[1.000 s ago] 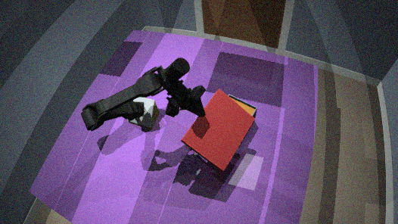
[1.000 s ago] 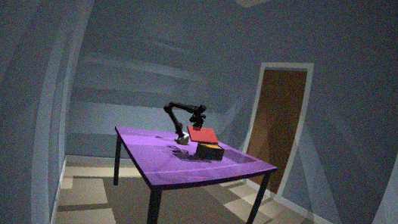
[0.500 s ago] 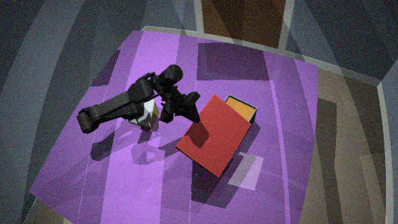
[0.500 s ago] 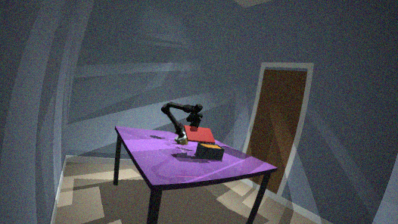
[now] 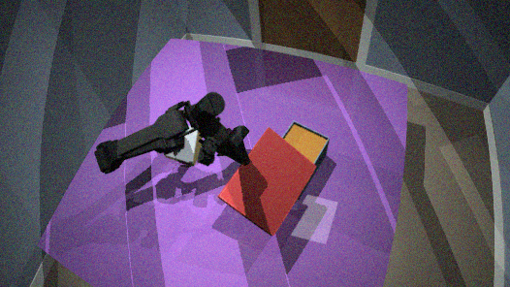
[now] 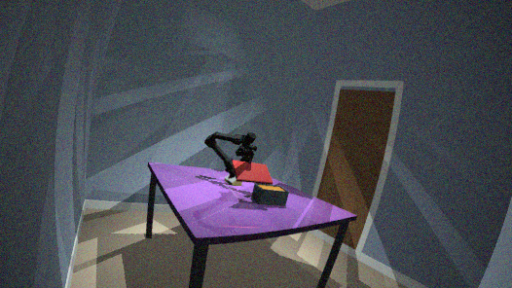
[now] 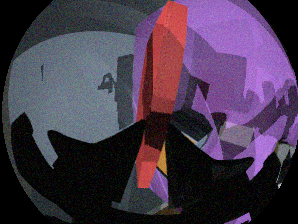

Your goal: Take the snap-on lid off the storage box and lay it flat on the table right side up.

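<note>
Purple table (image 5: 194, 252) on dark legs (image 6: 199, 265), filling most of top view, crossed by pale light patches and dark shadows. Brown door (image 6: 357, 161) in pale frame behind, grey walls around, tan floor (image 6: 122, 263) below.

Black arm (image 5: 145, 138) reaching from table's left half toward centre, elbow raised high in exterior view, white-and-tan base block (image 5: 186, 147) under it on table top.

Red lid (image 5: 269, 179), flat rectangle, off the box and up in the air, tilted; near edge low and left, far corner overlapping box's left side in top view. In exterior view lid (image 6: 250, 171) hanging above table between arm and box, apart from the box. Dark shadow of wrist across lid's left part.

Storage box (image 5: 306, 143), dark walls, orange inside showing, open on top, sitting on table just right of lid's upper corner. Same box (image 6: 271, 194) in exterior view near table's right-front area, low and dark with orange top.

Gripper (image 5: 240, 147) clenched on lid's left edge, pinching the thin red panel. Wrist view: red lid (image 7: 162, 76) edge-on, running up from between the two dark fingers, purple table to the right, grey wall to the left. A sliver of orange beside lid near the fingers; cannot tell what.
</note>
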{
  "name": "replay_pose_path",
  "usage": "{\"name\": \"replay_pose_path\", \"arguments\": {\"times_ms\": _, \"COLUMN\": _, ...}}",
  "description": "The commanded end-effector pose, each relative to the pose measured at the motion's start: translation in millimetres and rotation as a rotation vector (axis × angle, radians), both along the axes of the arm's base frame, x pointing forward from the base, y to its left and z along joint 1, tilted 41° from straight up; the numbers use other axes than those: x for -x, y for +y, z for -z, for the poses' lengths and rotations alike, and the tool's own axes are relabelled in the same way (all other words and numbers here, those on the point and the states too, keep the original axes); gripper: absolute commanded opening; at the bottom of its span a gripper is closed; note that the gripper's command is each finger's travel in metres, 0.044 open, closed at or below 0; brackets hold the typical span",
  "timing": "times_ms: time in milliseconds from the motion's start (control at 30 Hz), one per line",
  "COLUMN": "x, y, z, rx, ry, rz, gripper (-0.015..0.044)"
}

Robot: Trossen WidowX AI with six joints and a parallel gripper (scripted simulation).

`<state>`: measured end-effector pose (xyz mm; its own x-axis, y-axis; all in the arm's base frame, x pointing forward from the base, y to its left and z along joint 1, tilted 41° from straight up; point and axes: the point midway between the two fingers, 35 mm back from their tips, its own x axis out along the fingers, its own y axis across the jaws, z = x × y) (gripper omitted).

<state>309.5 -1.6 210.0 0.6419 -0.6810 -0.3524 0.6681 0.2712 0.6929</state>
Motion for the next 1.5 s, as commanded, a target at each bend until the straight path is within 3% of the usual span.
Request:
{"name": "replay_pose_path", "arguments": {"times_ms": 0, "x": 4, "y": -6, "z": -6, "rx": -0.001, "ry": 0.001, "rz": -0.004, "gripper": 0.0000}}
{"name": "replay_pose_path", "arguments": {"times_ms": 1467, "x": 42, "y": -64, "z": -60, "rx": 0.003, "ry": 0.003, "rz": -0.004, "gripper": 0.0000}}
